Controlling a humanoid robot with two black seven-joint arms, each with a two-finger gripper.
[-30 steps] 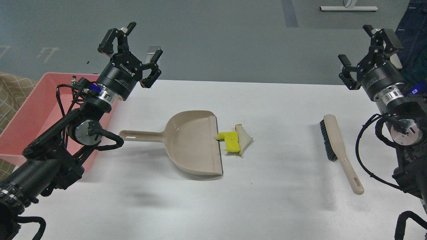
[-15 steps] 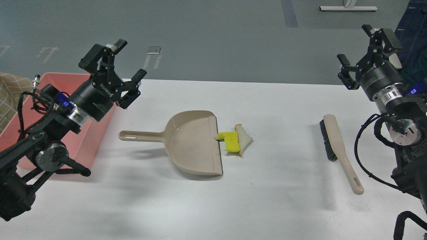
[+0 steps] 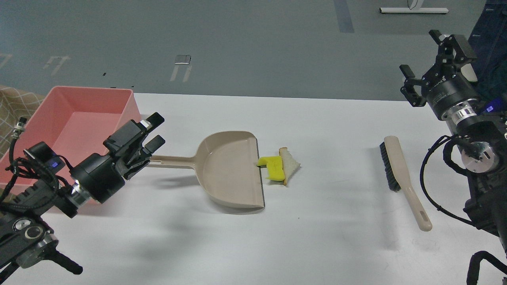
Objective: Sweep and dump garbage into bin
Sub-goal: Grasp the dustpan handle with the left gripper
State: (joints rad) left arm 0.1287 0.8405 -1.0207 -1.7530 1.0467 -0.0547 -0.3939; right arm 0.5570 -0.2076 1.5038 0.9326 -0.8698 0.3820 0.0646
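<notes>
The yellow blocky piece (image 3: 272, 166) and the white bread slice (image 3: 291, 163) lie together on the white table (image 3: 317, 237), touching the open lip of the beige dustpan (image 3: 229, 170). The pink bin (image 3: 79, 118) stands at the table's left edge. My left gripper (image 3: 158, 128) is open and empty, still raised beside the bin, with its fingers well above the left end of the dustpan handle (image 3: 174, 161), part of which it hides. My right gripper (image 3: 419, 51) is open and empty, raised high at the far right.
A beige hand brush with black bristles (image 3: 401, 172) lies on the table's right side, below my right gripper. A chequered cloth (image 3: 16, 107) shows left of the bin. Grey floor lies beyond the table's far edge.
My left arm has swung down and toward me, from high over the bin's far corner to well above the dustpan handle's end. The right gripper has barely moved.
</notes>
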